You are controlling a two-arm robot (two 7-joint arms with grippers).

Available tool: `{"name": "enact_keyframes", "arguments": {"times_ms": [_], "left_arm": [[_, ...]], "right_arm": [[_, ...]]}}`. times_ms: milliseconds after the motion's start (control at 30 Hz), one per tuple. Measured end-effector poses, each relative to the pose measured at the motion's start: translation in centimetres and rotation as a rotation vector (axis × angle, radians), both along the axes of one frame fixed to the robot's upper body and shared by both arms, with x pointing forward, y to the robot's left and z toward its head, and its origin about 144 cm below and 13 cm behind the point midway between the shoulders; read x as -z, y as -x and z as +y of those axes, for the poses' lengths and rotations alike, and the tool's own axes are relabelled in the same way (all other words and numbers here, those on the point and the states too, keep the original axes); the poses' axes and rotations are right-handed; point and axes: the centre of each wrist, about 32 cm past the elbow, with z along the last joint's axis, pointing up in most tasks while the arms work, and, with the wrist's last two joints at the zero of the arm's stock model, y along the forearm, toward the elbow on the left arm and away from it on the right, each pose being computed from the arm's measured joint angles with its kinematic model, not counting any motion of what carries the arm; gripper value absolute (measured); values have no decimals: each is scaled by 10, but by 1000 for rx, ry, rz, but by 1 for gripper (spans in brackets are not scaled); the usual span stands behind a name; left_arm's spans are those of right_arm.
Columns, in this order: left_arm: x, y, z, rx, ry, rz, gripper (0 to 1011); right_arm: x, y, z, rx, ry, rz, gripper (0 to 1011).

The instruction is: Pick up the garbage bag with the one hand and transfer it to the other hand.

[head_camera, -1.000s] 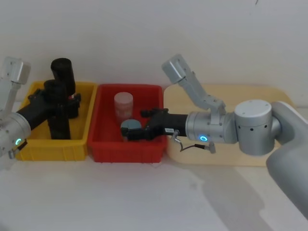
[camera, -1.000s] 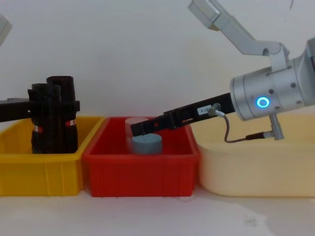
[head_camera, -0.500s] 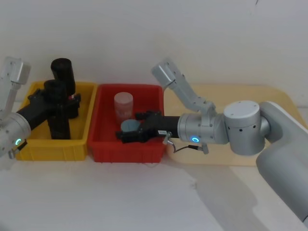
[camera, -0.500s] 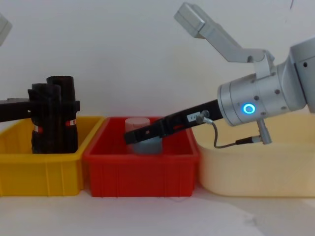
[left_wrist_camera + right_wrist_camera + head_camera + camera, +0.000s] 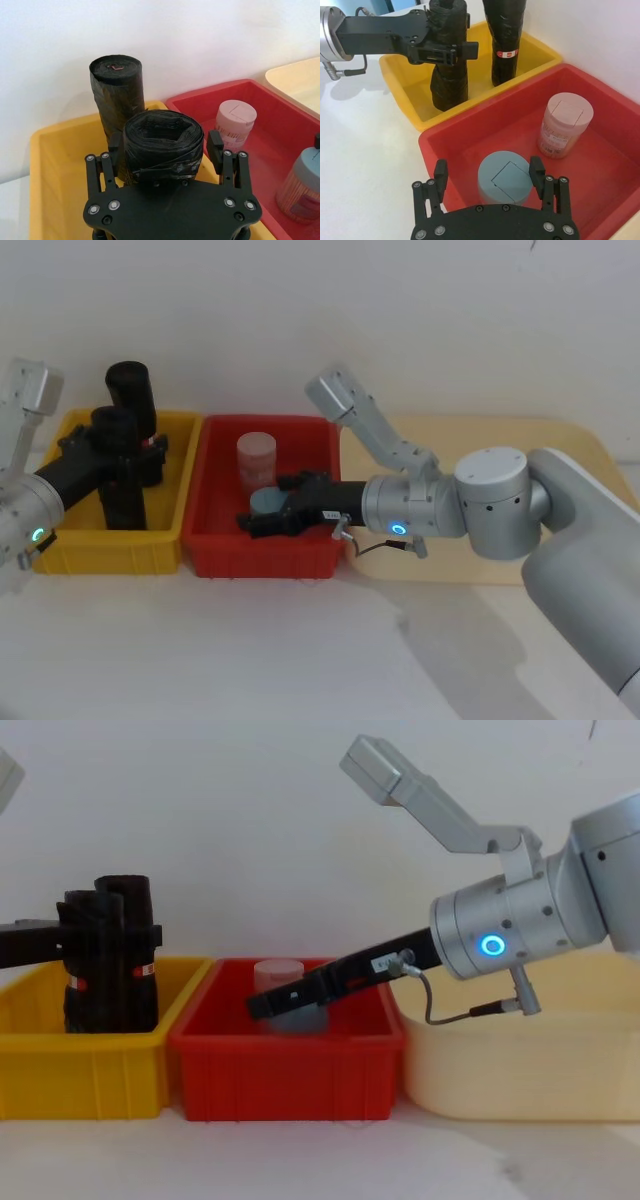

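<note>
Nearest us, the right gripper (image 5: 488,169) holds its fingers spread either side of the blue-lidded jar (image 5: 504,179) in the red bin (image 5: 270,560). At nine o'clock of that, in the yellow bin (image 5: 100,550), the left gripper (image 5: 164,146) holds its open fingers either side of the garbage bag (image 5: 122,500), an upright, matte black, wrinkled roll. A taller roll (image 5: 130,390) with a red-and-white label stands at its twelve o'clock.

Matte black garbage bag (image 5: 449,75); second black roll (image 5: 506,30) with red-and-white label band. Yellow bin (image 5: 110,545), red bin (image 5: 262,558), cream tray (image 5: 500,1070). Translucent pink jar (image 5: 256,458); pinkish jar with grey-blue lid (image 5: 504,176). Black left gripper (image 5: 165,145), green ring light (image 5: 38,535). Black right gripper (image 5: 488,170), silver-grey right arm (image 5: 490,505), blue ring light (image 5: 491,945). White table (image 5: 300,660).
</note>
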Motion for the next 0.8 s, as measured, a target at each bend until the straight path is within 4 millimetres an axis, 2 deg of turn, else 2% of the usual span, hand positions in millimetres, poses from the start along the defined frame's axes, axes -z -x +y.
{"name": "enact_keyframes", "arguments": {"times_ms": [800], "left_arm": [[0, 0, 0, 0, 0, 0, 1001]], "right_arm": [[-6, 0, -1, 14, -15, -21, 1001]]}}
